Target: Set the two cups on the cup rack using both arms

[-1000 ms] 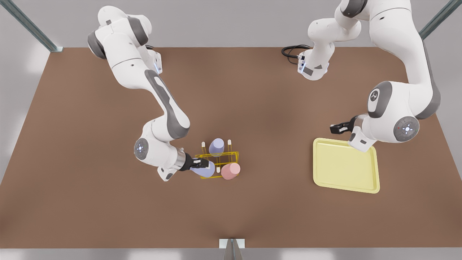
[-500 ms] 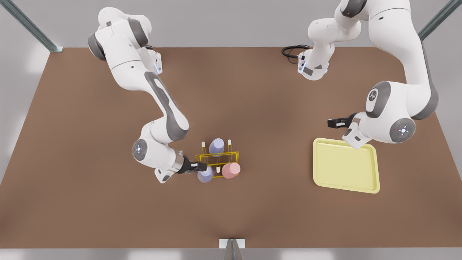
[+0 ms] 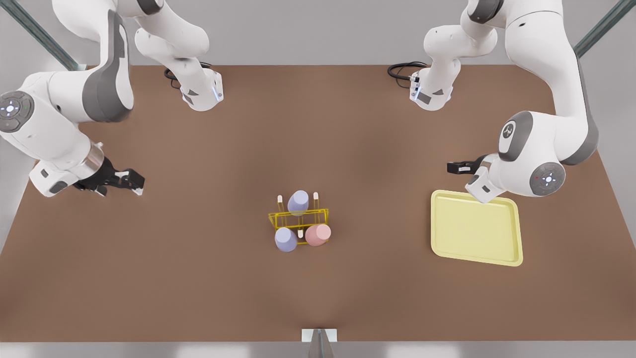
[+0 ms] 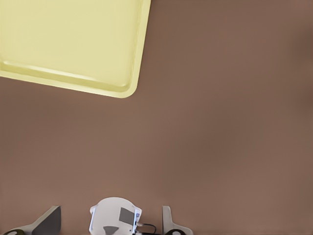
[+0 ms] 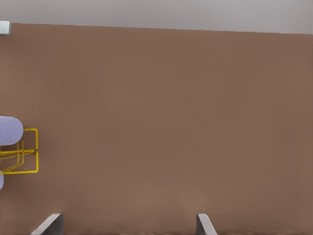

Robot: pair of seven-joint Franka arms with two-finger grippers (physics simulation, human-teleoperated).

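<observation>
The yellow wire cup rack stands mid-table. A lavender cup sits on its far side. Another lavender cup and the pink cup sit side by side on its near side. My right gripper hangs open and empty far off at the front view's left. From its wrist I see the rack, a lavender cup and my open right gripper. My left gripper is open and empty above the table at the front view's right; its fingers stand wide apart.
A pale-yellow flat tray lies at the front view's right, just below the left gripper, and its corner appears in the left wrist view. Both arm bases stand at the table's far edge with black cables.
My right gripper let go of the lavender cup at the rack's near side and pulled far back to the front view's left. The left gripper drifted slightly away from the tray.
</observation>
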